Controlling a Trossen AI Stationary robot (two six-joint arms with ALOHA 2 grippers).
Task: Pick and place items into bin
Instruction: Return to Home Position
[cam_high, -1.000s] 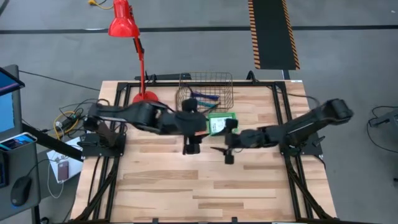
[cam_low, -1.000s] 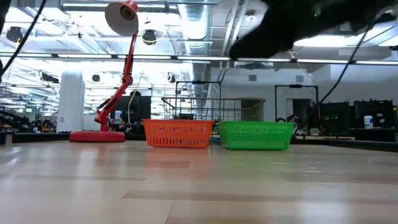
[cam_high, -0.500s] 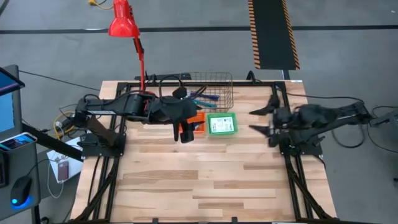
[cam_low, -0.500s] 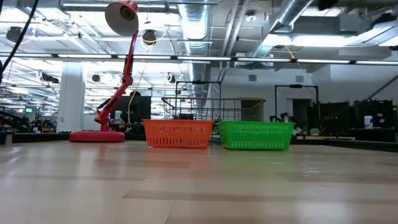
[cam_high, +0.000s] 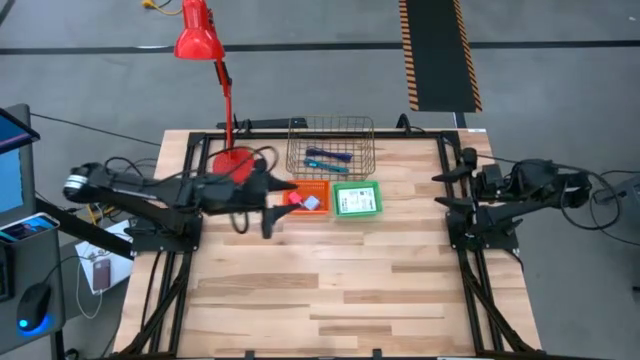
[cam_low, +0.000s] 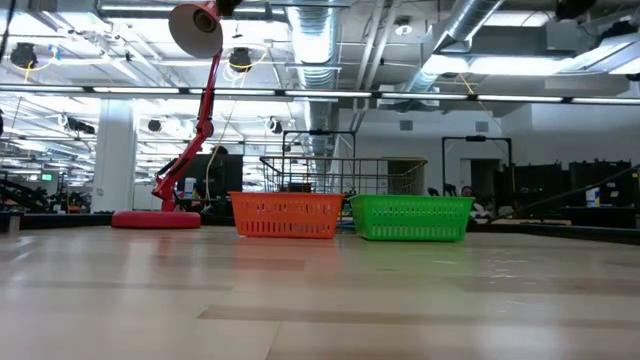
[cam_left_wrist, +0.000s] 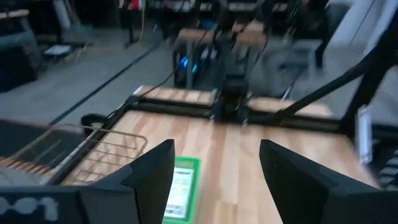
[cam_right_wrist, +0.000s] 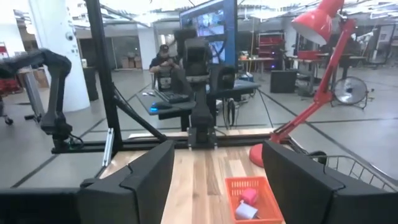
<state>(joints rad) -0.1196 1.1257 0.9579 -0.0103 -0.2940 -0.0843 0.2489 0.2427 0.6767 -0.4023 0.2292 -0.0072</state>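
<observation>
Tabletop orange bin (cam_low: 286, 215) (contents hidden low); left end effector (cam_left_wrist: 216, 152), right end effector (cam_right_wrist: 217, 152) spread.

A red desk lamp (cam_right_wrist: 314, 22) is seen ahead of the fingers (cam_right_wrist: 149, 180) of the right gripper (cam_right_wrist: 217, 149), its base set on the wooden table (cam_right_wrist: 196, 177). Farther beyond those fingers, a monitor (cam_right_wrist: 208, 22) and a seated person (cam_right_wrist: 163, 57) are seen.

Plainly a robotics lab in an open industrial hall. Shown by bare ceiling ducts (cam_low: 335, 45), grey concrete floor (cam_high: 300, 70) with a hazard-striped mat (cam_high: 438, 55), a big screen (cam_right_wrist: 208, 22), workstations (cam_right_wrist: 180, 99) and another arm rig (cam_right_wrist: 53, 87) beyond the surface (cam_high: 330, 290).
</observation>
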